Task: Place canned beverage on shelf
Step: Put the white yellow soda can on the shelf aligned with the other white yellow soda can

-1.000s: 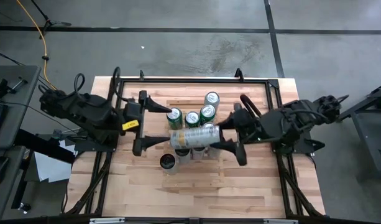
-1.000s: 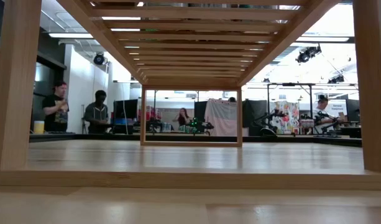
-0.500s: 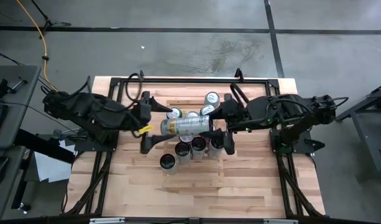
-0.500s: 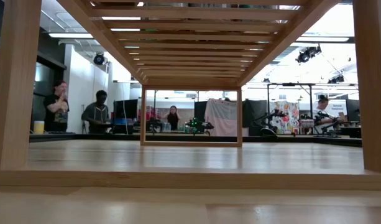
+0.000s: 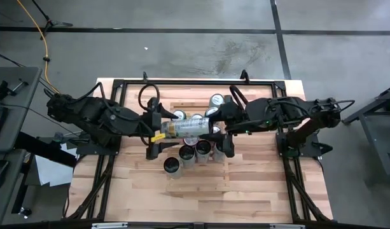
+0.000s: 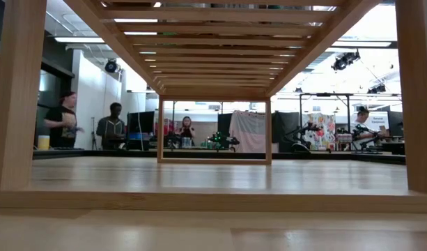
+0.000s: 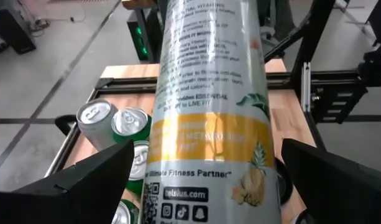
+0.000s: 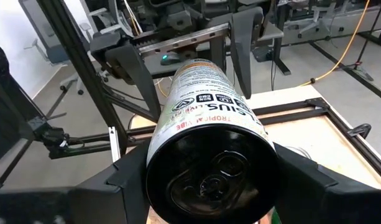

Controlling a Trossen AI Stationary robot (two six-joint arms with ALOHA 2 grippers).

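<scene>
High view: tall slim can [image 5: 185, 126] lies horizontal over the middle of the slatted shelf [image 5: 195, 105], held between both arms. Right gripper [image 5: 224, 129] has its fingers clamped on the can's right end; left gripper [image 5: 153, 130] straddles the can's left end w/ fingers spread. Below and behind the can, green-topped cans [image 5: 215, 102] stand upright in a cluster on the shelf; dark-topped cans [image 5: 172, 165] stand in a row toward the front edge.

Left wrist view: can [image 7: 210, 118] runs lengthwise between the two dark fingers [image 7: 84, 180], a gap visible each side, not pressing it. Label white w/ yellow band and pineapple art. Green cans [image 7: 115, 127] just beside it, lower.

Right wrist view: can's dark end [image 8: 210, 177] fills centre, fingers [image 8: 125, 180] tight against both sides; left gripper's fingers [image 8: 243, 37] show at the far end.

Low view: shelf underside slats [image 6: 213, 42] overhead, tabletop [image 6: 213, 178] beneath; people [image 6: 112, 125] stand in the room behind.
</scene>
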